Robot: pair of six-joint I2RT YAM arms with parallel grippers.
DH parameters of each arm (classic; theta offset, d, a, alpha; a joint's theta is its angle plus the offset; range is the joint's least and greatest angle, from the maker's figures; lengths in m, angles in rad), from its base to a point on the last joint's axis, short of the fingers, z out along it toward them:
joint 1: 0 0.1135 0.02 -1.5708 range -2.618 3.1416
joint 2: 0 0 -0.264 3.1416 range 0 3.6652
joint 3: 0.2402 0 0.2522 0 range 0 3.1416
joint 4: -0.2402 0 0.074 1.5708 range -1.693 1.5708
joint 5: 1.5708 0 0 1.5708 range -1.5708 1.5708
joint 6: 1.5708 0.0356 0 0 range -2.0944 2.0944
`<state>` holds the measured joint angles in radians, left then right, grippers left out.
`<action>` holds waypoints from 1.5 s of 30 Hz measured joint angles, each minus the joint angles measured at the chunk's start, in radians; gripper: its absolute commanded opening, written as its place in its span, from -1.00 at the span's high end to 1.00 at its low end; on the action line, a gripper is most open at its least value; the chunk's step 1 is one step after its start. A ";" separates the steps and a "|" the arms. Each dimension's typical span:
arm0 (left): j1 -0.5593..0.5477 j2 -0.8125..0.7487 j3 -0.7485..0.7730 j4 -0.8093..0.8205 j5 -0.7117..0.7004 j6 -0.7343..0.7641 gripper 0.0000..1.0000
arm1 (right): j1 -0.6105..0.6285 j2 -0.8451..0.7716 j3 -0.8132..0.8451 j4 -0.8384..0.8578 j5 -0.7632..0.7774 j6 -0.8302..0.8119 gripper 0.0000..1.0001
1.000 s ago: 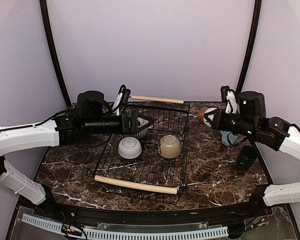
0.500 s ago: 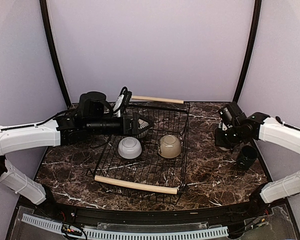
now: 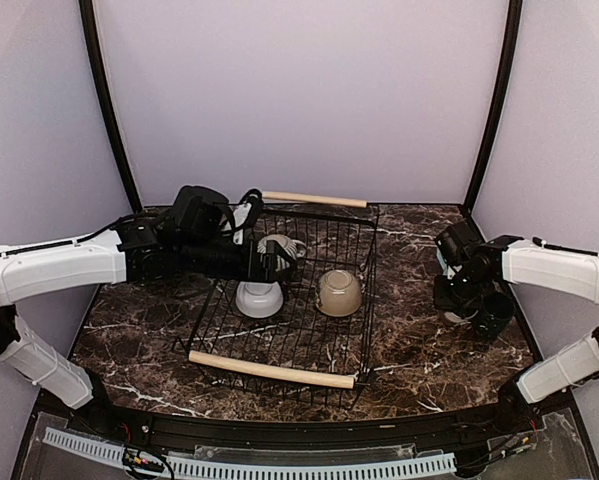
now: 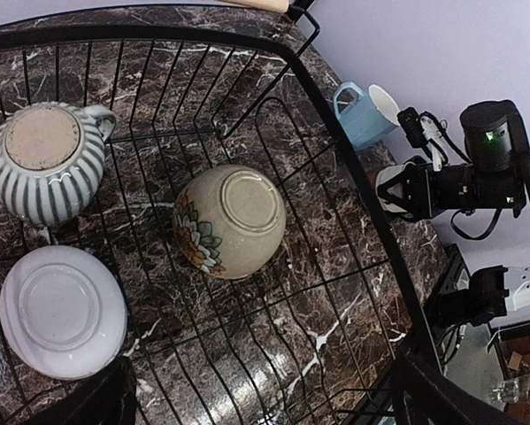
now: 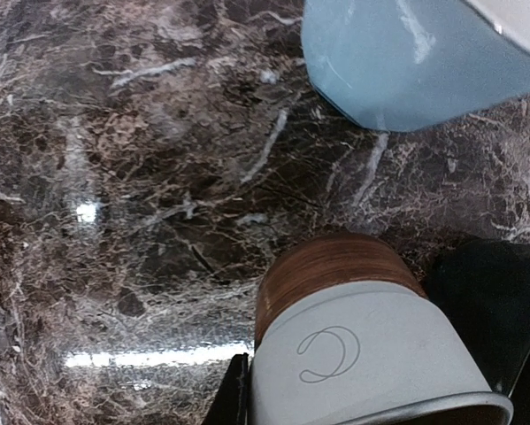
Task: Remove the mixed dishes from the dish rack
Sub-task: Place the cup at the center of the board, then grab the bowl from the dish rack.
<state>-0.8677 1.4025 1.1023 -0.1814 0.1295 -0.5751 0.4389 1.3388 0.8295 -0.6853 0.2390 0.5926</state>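
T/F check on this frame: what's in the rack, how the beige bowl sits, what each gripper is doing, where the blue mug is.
1. The dish rack holds three dishes: grey-striped mug, beige bowl, white bowl. True.
2. The beige bowl sits right way up. False: it is upside down, foot ring up.
3. The right gripper is shut on the small white-brown cup. True.
4. The left gripper grips the white bowl. False: it is open over the rack, holding nothing.
5. The light-blue mug is inside the rack. False: it is on the marble table, outside the rack.
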 measured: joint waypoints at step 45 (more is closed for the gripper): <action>-0.033 0.561 0.210 0.265 0.143 -0.407 -0.98 | -0.025 -0.303 -0.044 0.129 -0.130 -0.094 -0.80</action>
<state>-0.9005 1.9636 1.3125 0.0837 0.2729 -0.9821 0.4141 1.0355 0.7853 -0.5560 0.1089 0.4988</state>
